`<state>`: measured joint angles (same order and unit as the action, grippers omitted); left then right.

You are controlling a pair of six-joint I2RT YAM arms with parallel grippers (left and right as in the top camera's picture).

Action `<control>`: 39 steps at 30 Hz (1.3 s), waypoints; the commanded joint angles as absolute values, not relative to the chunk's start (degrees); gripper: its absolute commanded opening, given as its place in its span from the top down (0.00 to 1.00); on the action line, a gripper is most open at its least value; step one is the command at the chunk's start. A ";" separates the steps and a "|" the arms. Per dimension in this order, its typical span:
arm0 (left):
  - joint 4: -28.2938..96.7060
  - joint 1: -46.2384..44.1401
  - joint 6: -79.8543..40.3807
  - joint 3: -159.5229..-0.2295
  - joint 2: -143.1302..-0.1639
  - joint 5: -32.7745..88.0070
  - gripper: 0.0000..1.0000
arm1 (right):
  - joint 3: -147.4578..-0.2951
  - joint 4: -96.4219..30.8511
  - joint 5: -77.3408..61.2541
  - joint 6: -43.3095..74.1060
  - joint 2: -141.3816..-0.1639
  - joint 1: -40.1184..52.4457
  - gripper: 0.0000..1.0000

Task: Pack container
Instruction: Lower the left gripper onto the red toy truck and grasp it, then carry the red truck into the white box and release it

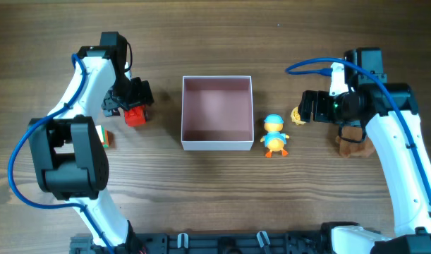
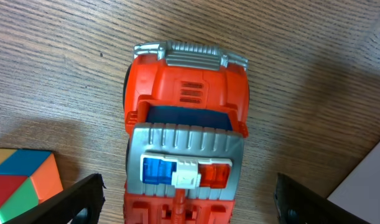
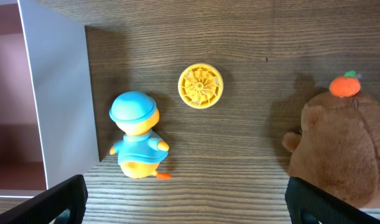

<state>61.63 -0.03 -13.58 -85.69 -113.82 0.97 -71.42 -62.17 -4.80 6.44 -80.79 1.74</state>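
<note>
The container [image 1: 216,146], a square white-walled box with a pink inside, sits mid-table and holds nothing. My left gripper [image 1: 134,104] is open, its fingers [image 2: 190,205] on either side of a red toy truck [image 2: 185,124], which lies on the wood left of the container [image 2: 371,180]; the truck also shows in the overhead view [image 1: 135,116]. My right gripper [image 1: 307,106] is open and empty [image 3: 186,208] above bare wood. A blue-and-yellow duck toy [image 3: 137,140] lies beside the container's wall [image 3: 56,93]. A yellow disc [image 3: 201,85] lies beyond the duck.
A brown plush [image 3: 345,149] [image 1: 353,141] with an orange ball on top lies at the right, under my right arm. A multicoloured cube [image 2: 22,180] sits left of the truck, partly under the left arm.
</note>
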 commanded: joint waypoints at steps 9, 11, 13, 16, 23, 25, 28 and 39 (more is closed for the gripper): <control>61.47 0.27 -10.83 -86.26 -115.15 -2.46 0.11 | -72.75 -62.65 -2.98 7.46 -81.01 2.02 0.00; 61.52 0.27 -10.83 -86.24 -116.01 -2.46 0.11 | -72.75 -62.74 -2.98 7.46 -81.01 2.02 0.00; 61.49 0.27 -10.66 -86.24 -116.97 -2.46 0.10 | -72.75 -62.87 -2.98 7.46 -81.01 2.02 0.00; 61.17 0.27 -10.66 -86.24 -117.45 -2.48 0.09 | -72.75 -62.85 -2.96 7.46 -81.01 2.02 0.00; 60.40 0.27 -10.70 -86.24 -117.45 -2.44 0.32 | -72.75 -62.81 -2.72 7.44 -81.01 2.02 0.00; 60.42 0.27 -10.68 -86.24 -117.45 -2.46 0.40 | -72.75 -62.81 -2.55 7.46 -81.01 2.02 0.00; 60.42 0.27 -10.68 -86.24 -117.45 -2.46 0.45 | -72.75 -62.61 -2.55 7.44 -81.01 2.02 0.00; 62.94 -0.34 -10.92 -87.77 -116.90 -2.44 0.96 | -72.75 -62.43 -1.52 7.51 -81.01 2.02 0.00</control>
<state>60.82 -0.03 -10.76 -86.15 -117.01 -1.87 -71.42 -62.70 -3.70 6.44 -80.79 1.74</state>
